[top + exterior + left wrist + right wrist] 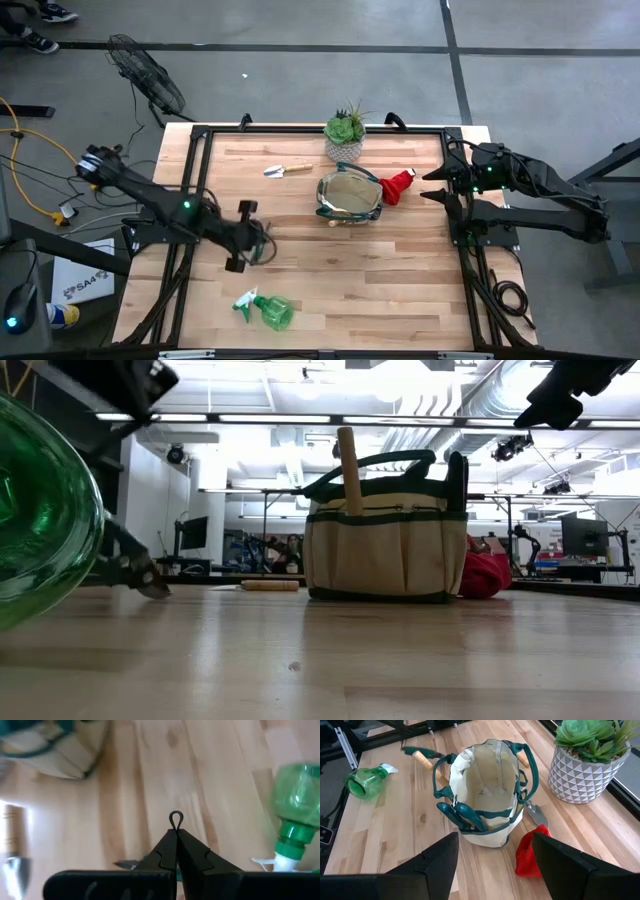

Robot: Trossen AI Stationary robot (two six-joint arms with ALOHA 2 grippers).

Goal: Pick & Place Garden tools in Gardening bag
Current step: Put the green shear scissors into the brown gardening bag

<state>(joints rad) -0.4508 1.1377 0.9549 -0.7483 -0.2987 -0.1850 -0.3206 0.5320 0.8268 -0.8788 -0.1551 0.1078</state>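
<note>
The khaki gardening bag [349,196] with green trim stands upright mid-table, a wooden tool handle [348,460] sticking up from it. A wooden-handled trowel [287,169] lies flat to its far left. The red cone-shaped piece [398,186] lies against the bag's right side. The green spray bottle [268,310] lies on its side near the front edge. My left gripper [258,240] is left of the bag, well above the table, shut on the dark pruning shears [140,570]. My right gripper [495,840] is open and empty, right of the bag and above table level. My left gripper is shut on the pruning shears, with the fingers closed to a point [170,847] and pointing down at a slant. A thin wire loop [176,818] shows just past the fingertips. The fingers hide the place of contact. The shears' tip [158,590] hangs at table level; whether it touches the table I cannot tell.
A green succulent in a white patterned pot [345,133] stands at the far edge behind the bag. A black frame [300,128] runs around the table. Bare wood [400,280] lies between the bag and the front edge.
</note>
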